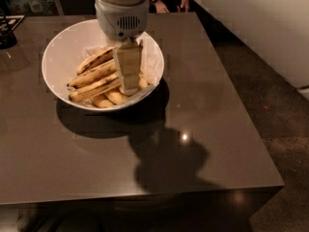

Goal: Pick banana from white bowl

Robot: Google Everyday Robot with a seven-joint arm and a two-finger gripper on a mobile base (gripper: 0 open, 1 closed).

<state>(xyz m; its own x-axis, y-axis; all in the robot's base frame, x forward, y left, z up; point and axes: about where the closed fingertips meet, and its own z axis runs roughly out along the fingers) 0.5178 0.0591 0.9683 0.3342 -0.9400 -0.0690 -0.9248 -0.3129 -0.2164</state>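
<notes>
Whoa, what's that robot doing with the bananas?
A robot arm is going after the banana, the long streaky one, in the white bowl on the brown table. Its gripper hangs over the bowl's right side, tip still above the fruit. Nothing is lifted yet; the banana lies with other bananas.

- the white bowl (65,50) sits on the far left part of a brown table (217,105); its shadow falls on the tabletop toward the near side
- long streaked bananas (94,75) lie side by side across the bowl, slanting up to the right; short stubby bananas (108,100) lie by the near rim
- the gripper (129,88) hangs above the right half of the bowl, its tip over the right ends of the long bananas
- a person's hands (182,4) show beyond the table's far edge
</notes>
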